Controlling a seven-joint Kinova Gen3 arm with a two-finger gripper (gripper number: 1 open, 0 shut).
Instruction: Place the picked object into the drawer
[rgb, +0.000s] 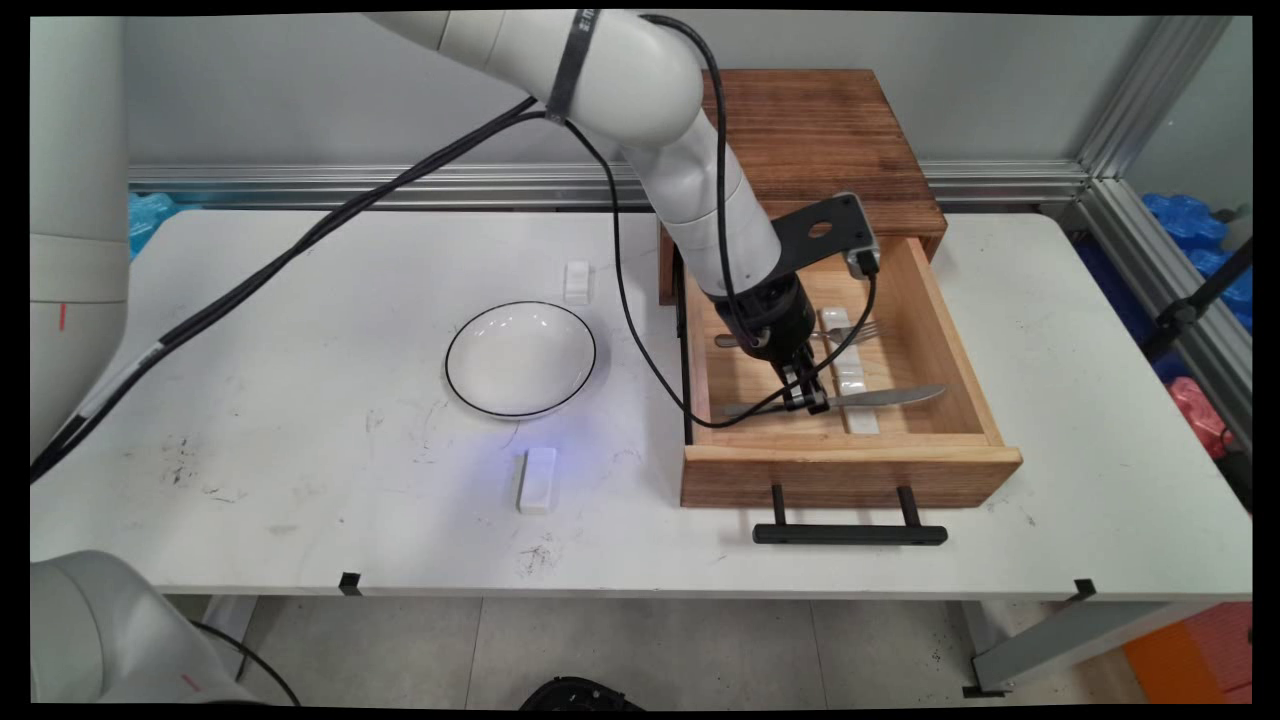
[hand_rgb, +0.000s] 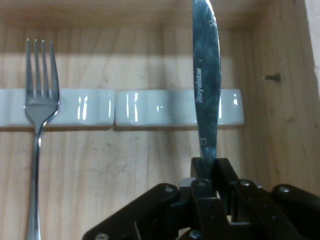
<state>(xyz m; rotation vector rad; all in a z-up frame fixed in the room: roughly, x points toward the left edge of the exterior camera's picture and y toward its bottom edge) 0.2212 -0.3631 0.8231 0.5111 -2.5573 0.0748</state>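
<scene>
Wooden drawer (rgb: 960, 340) is pulled open on the table (rgb: 300, 400), and the claw (rgb: 812, 400) is down inside it, pinching the knife (hand_rgb: 206, 90) at its handle end. Blade is held just above a white ceramic rest (hand_rgb: 150, 107), off the drawer floor. Fork (hand_rgb: 37, 115) lies alongside, propped on a rest. White bowl (rgb: 520, 358) sits outside.

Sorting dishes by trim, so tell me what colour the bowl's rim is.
The bowl is white with a thin black rim, shown best in the main view.
</scene>
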